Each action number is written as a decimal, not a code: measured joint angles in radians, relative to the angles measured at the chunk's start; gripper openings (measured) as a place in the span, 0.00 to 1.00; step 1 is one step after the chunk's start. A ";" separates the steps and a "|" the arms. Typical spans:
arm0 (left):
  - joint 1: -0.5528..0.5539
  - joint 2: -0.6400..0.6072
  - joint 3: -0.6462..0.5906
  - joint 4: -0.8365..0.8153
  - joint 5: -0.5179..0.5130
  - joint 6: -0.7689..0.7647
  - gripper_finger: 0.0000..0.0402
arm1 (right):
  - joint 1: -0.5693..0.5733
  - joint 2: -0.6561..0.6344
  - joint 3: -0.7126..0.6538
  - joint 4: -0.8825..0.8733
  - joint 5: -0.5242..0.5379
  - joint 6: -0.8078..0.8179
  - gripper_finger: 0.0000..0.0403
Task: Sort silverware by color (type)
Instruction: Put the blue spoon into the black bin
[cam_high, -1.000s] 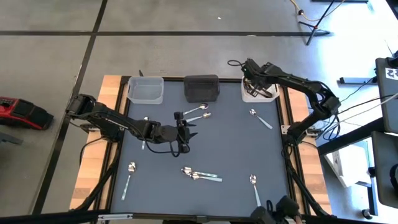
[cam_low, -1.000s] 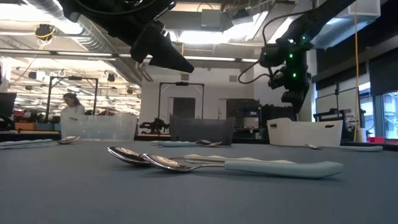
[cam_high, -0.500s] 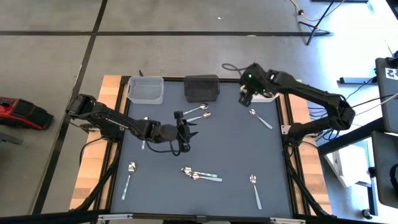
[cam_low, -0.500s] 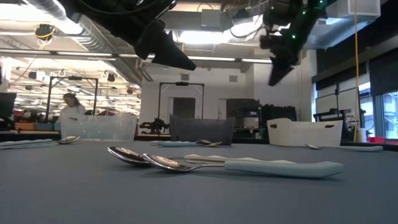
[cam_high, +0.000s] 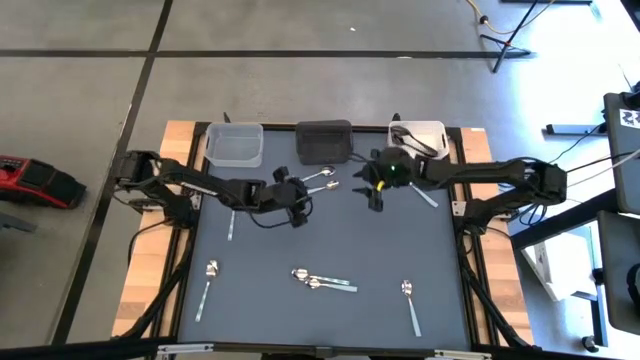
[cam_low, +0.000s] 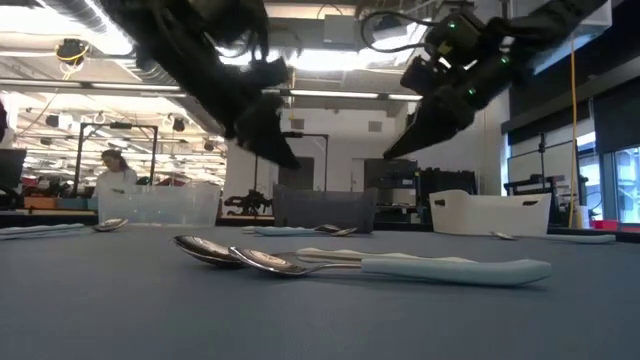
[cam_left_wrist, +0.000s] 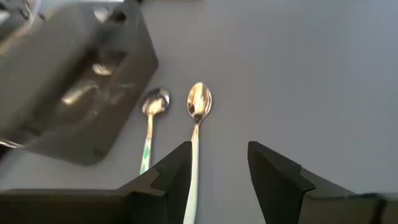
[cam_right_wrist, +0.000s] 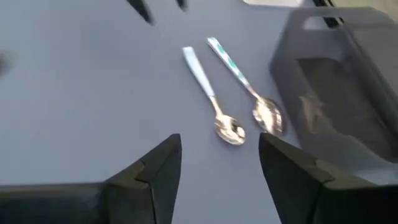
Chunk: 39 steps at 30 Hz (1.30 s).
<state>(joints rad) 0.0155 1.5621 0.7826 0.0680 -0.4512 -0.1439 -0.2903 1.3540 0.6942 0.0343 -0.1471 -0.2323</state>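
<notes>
- Desk (cam_high: 250, 290): dark mat with wooden edges. Three bins stand along the far edge, with spoons scattered over the rest.
- Bins, left to right: clear bin (cam_high: 235, 144), black bin (cam_high: 324, 140), white bin (cam_high: 417, 136). The white bin appears to hold at least one dark utensil. The wrist views hint at something lying in the black bin, too blurred to name.
- Left arm: reaches in from the left edge. Its left end effector (cam_high: 297, 201) hangs over the mat just near of the black bin, fingers apart and holding nothing, as the left wrist view shows.
- Right arm: reaches in from the right edge. Its right end effector (cam_high: 376, 186) hangs to the right of the black bin, fingers likewise spread and empty.
- Spoon pair (cam_high: 320, 181): two spoons side by side just near of the black bin, between the two end effectors. Their long axes run slantwise, bowls toward the far right and handles toward the near left.
- Key relation: in the left wrist view the golden-bowled spoon (cam_left_wrist: 198, 112) lies straight ahead of the left fingers, handle end nearest them and in line with the gap. The pair sits to the left of the right end effector, bowls nearest it. The left looks slightly nearer and better aligned, I judge.
- Remaining spoons: one near the white bin (cam_high: 419, 190), one at left (cam_high: 232, 215), one near-left (cam_high: 206, 288), a touching pair mid-desk (cam_high: 322, 281), one near-right (cam_high: 410, 303).
</notes>
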 joint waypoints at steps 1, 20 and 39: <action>0.016 0.017 0.000 0.010 0.016 -0.007 0.37 | 0.011 0.000 -0.021 0.034 0.006 0.011 0.50; 0.224 0.265 0.001 0.131 0.233 -0.060 0.37 | 0.055 0.040 -0.076 0.149 0.069 0.093 0.50; 0.213 0.274 0.003 0.143 0.316 0.037 0.09 | 0.055 0.112 -0.073 0.231 0.066 0.064 0.50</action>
<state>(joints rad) 0.2286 1.8362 0.7853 0.2106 -0.1349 -0.1064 -0.2352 1.4663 0.6209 0.2654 -0.0814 -0.1679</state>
